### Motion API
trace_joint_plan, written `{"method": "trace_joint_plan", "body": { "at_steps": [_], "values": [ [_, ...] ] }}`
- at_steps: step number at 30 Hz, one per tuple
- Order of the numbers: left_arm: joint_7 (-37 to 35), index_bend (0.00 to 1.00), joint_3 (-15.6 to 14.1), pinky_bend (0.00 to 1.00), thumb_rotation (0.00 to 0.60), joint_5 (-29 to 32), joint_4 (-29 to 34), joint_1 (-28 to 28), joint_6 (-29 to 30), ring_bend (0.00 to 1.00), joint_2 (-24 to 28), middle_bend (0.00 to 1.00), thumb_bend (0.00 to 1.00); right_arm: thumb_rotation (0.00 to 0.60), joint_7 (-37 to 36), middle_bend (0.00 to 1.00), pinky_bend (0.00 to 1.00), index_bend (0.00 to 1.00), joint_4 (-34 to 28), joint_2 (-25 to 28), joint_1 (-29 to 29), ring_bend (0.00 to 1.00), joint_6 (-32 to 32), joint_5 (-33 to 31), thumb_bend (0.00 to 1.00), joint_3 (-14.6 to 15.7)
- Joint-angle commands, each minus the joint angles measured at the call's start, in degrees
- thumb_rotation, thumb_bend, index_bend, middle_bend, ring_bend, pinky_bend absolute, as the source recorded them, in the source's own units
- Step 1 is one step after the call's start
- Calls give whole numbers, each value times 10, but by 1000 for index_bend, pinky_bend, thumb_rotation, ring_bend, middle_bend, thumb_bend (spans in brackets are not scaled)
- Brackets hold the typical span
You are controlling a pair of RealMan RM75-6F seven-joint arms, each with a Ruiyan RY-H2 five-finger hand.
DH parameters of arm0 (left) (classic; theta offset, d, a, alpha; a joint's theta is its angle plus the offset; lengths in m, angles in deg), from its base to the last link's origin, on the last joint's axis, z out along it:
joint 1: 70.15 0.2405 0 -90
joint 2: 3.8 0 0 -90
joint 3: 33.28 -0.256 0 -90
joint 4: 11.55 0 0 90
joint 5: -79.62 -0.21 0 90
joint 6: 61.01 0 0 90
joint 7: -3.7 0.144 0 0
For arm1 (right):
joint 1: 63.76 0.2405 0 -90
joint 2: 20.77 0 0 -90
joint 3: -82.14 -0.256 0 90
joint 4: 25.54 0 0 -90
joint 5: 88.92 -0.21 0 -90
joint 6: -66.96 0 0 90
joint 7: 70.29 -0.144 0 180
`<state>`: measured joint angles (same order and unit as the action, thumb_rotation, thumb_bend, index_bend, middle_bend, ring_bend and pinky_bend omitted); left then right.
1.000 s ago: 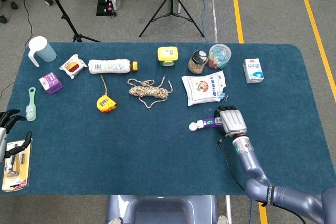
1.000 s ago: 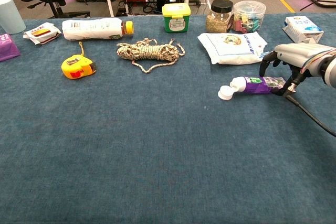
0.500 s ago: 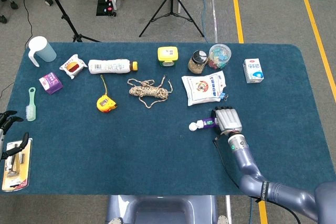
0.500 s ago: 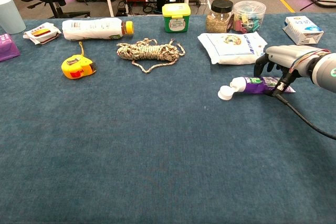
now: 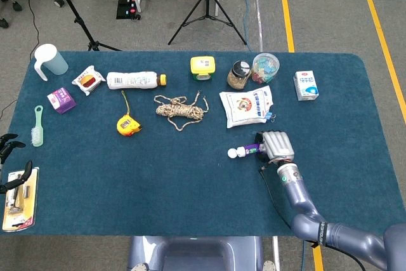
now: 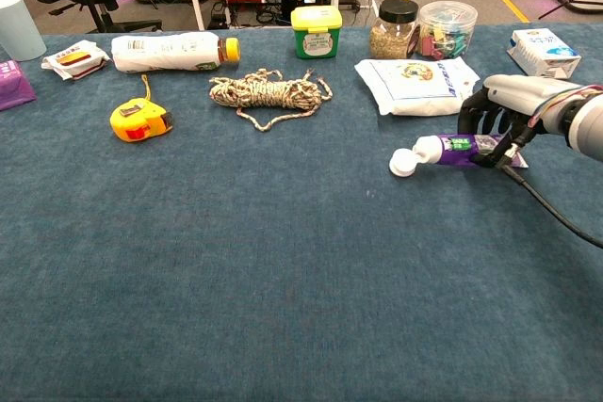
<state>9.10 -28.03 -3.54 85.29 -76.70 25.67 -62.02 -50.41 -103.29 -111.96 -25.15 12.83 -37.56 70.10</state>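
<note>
My right hand [image 5: 277, 145] sits right of centre in the head view, palm down, its fingers [image 6: 480, 118] curled over the purple tube [image 6: 456, 151] and touching it. The tube lies flat on the blue table [image 5: 190, 176], its white cap [image 5: 233, 153] pointing toward the left of the frame and its far end under my hand. From the chest view the fingers wrap the tube's body, so I read it as gripped, though it still rests on the cloth.

Just above the hand in the head view lies the white pouch [image 5: 247, 105], near but not touching. Above that, along the table's upper edge, stand the jar [image 5: 239, 73] and the clip tub [image 5: 265, 67] side by side, with the yellow-lidded box [image 5: 202, 67] to their left and the small carton [image 5: 306, 85] to their right.

Toward the middle is the rope [image 5: 181, 110], and left of it the yellow tape measure [image 5: 127, 124]. The bottle [image 5: 134, 80] lies on its side in the upper left, beside a snack pack [image 5: 88, 79], a purple box [image 5: 61, 99] and the cup [image 5: 49, 60]. A green brush [image 5: 38, 126] is at the left edge.

My left hand [image 5: 11, 166] shows only at the lower left edge of the head view, fingers apart and holding nothing, over a carded pack [image 5: 19, 199].
</note>
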Motion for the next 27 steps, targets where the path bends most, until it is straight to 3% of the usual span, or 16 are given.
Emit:
{"method": "trace_joint_plan", "body": {
  "at_steps": [1, 17, 27],
  "values": [
    [2, 323, 0, 237, 321, 0, 2, 0, 0, 213, 1, 237, 396, 600, -49, 447, 372, 578, -3, 9, -17, 387, -8, 41, 356, 6],
    [17, 324, 0, 237, 322, -12, 19, -8, -5, 213, 2, 236, 390, 600, -168, 719, 752, 648, 24, 6, -40, 706, -43, 157, 414, 13],
    [29, 324, 3, 237, 322, -34, 36, -26, -16, 213, 2, 236, 391, 600, -264, 774, 901, 678, 17, 18, -55, 779, -46, 206, 430, 21]
  ]
}}
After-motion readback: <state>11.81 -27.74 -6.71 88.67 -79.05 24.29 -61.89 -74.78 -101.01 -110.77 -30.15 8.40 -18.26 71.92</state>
